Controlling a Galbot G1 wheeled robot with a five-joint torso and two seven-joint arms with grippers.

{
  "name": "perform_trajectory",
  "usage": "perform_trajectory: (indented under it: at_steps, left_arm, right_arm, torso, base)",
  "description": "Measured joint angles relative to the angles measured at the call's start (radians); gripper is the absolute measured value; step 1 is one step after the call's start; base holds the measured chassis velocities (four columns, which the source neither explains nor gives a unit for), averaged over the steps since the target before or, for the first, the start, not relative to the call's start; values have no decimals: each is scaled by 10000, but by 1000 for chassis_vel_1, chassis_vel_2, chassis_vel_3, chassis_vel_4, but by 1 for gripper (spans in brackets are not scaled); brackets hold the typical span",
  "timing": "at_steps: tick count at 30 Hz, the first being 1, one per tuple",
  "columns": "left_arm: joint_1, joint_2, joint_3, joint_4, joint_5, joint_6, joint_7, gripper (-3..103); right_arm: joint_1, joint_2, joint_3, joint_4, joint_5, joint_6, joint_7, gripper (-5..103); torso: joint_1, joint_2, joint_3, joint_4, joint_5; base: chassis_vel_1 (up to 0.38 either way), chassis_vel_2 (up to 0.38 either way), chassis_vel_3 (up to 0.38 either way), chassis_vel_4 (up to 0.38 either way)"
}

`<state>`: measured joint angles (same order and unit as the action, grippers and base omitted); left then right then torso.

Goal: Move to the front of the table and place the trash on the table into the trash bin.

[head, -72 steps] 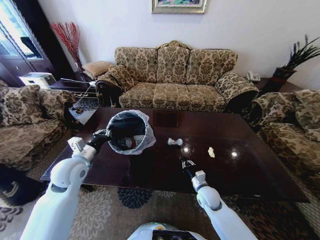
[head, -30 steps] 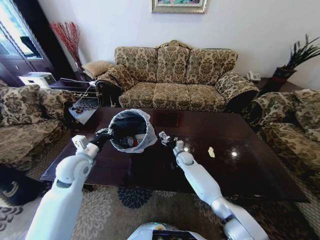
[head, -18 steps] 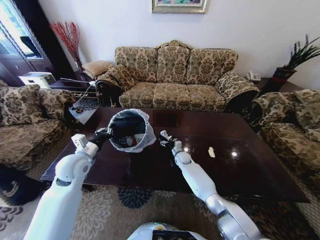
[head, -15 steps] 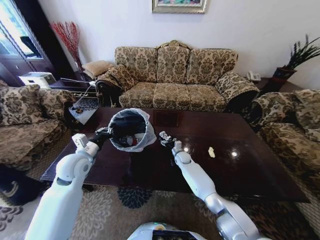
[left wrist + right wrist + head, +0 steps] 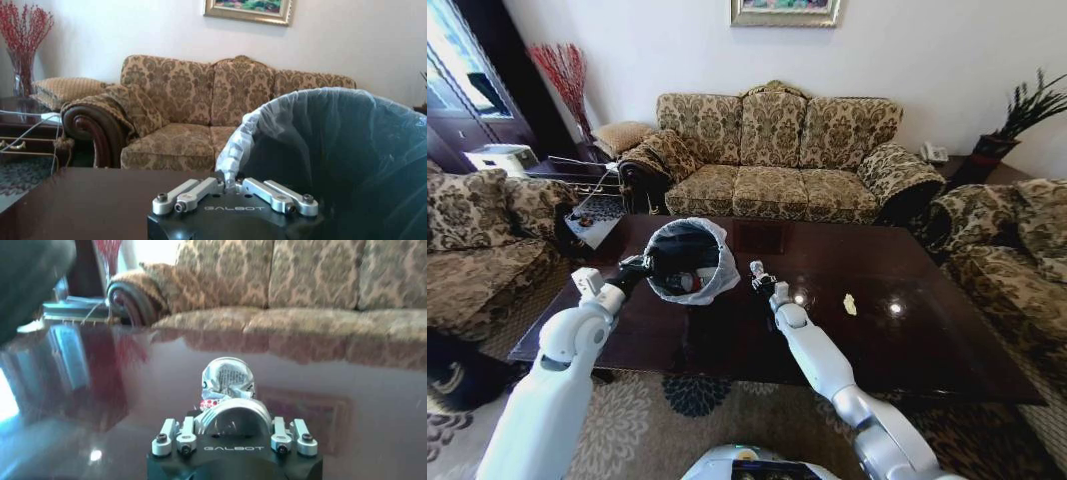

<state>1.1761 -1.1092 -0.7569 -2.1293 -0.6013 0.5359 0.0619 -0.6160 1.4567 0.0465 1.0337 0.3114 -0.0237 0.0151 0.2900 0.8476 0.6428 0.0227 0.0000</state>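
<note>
Currently right gripper fingers clamped on crushed bottle, above the surface, just beside trash bin. Left gripper fingers pinch the bin's bag rim.

From my station, the trash bin runs off the left wrist picture's edge, its base hidden. The crushed bottle is partly covered by the right gripper. I cannot identify the small pale scrap on the table.
</note>
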Motion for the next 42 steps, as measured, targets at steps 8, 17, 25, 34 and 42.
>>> perform_trajectory:
  at_steps: [8, 17, 25, 34, 42]
  left_arm:
    - [72, 0, 9, -42, 12, -12, 18, 0]
    - [184, 314, 75, -37, -33, 61, 9, 0]
    - [192, 536, 122, -21, -45, 128, -74, 0]
    - [32, 483, 213, 31, -49, 221, -187, 0]
    - [36, 369, 223, 3, -36, 224, -191, 0]
  right_arm:
    - [-58, -1005, 133, 3346, -148, -34, 573, 47]
    - [1325, -2403, -1726, 7490, 2062, -1787, 930, 47]
    - [1701, -3014, -3474, 9550, 2748, -2528, 1353, 47]
    - [1987, -3228, -4925, 9438, 3049, -3140, 1324, 52]
    - [2531, -3033, -4950, 8926, 3068, -2853, 1045, 85]
  torso:
    - [-1, 0, -1, -4, 0]
    - [-2, 0, -1, 0, 0]
    - [-1, 1, -2, -2, 0]
    - [-1, 1, 0, -3, -1]
    - [0, 1, 0, -2, -1]
  base:
    - [0, 0, 0, 0]
    - [0, 0, 0, 0]
    - [0, 0, 0, 0]
    - [0, 0, 0, 0]
    - [0, 0, 0, 0]
